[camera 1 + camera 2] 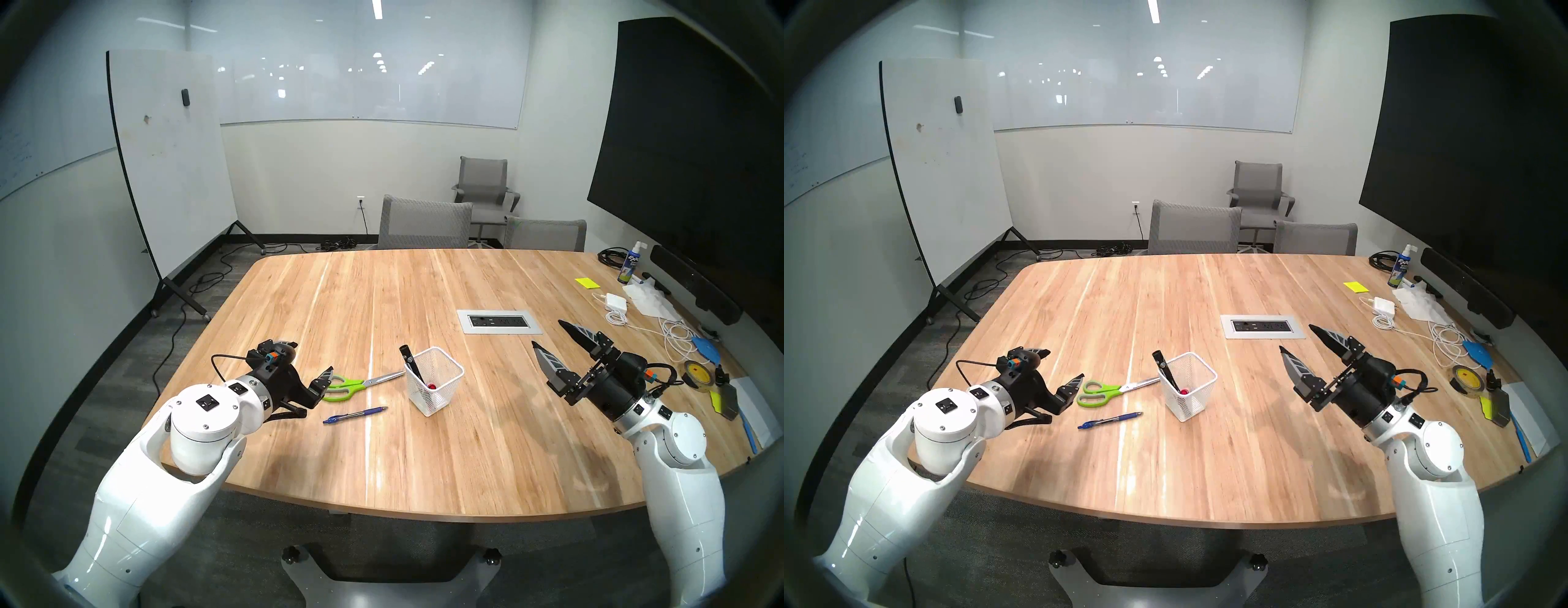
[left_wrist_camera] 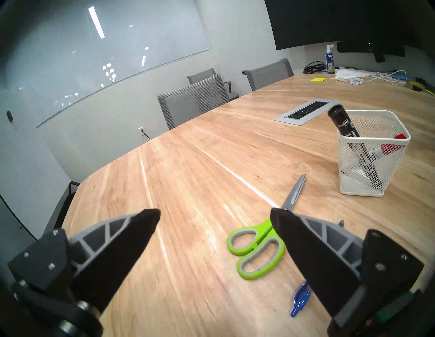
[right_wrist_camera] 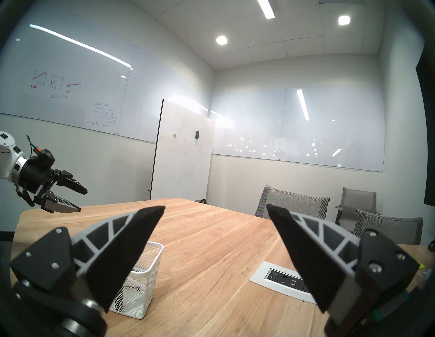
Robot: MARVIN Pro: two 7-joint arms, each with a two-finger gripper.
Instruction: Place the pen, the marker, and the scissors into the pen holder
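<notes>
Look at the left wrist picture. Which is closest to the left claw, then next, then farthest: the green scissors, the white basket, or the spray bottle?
1. Scissors, lying flat right by the left claw, on its right.
2. Pen holder, the white mesh basket, farther right.
3. Spray bottle, at the table's far edge.

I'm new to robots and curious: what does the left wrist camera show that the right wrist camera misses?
Only the left wrist view shows the green scissors, the blue pen, and the black marker and red-capped marker in the cup. Only the right wrist view shows the left gripper, open above the table, and the ceiling lights. Both show the white mesh cup, the wooden table, the outlet panel and grey chairs.
</notes>
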